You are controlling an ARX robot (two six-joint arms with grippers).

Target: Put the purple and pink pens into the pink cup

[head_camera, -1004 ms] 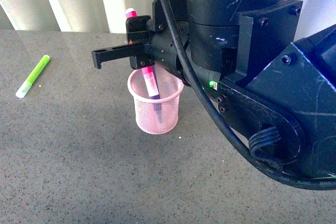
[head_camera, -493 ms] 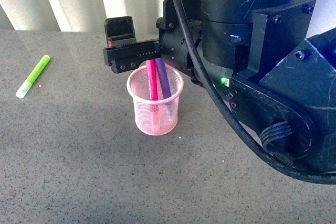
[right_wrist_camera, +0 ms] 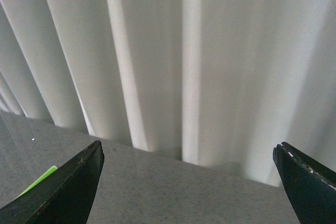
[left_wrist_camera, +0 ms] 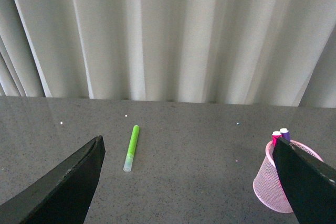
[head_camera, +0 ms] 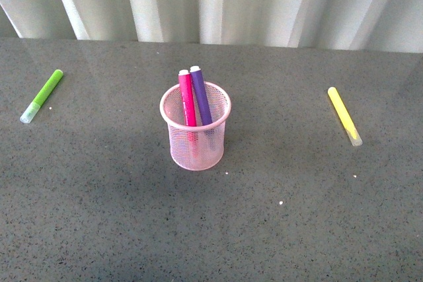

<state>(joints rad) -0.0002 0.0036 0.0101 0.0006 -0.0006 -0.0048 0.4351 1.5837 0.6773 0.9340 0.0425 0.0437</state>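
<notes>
The pink cup (head_camera: 195, 151) stands upright mid-table in the front view. Inside it, leaning side by side against the far rim, are the pink pen (head_camera: 187, 100) and the purple pen (head_camera: 200, 96), their tops above the rim. Only a dark blurred bit of the right arm shows in the front view, at the top right corner. In the left wrist view my left gripper (left_wrist_camera: 188, 182) is open and empty, with the cup (left_wrist_camera: 266, 184) behind its one finger and the pen tops (left_wrist_camera: 280, 135) poking out. My right gripper (right_wrist_camera: 189, 182) is open and empty, facing the curtain; the cup is out of its view.
A lime-green marker (head_camera: 41, 96) lies at the far left of the table, also seen as the green marker (left_wrist_camera: 131, 147) from the left wrist. A yellow marker (head_camera: 344, 115) lies at the right. White curtain folds (head_camera: 218, 1) back the table's far edge.
The right arm, which hung over the cup and let go of the pink pen, has pulled back almost out of the front view. Both pens now stand free in the cup.
</notes>
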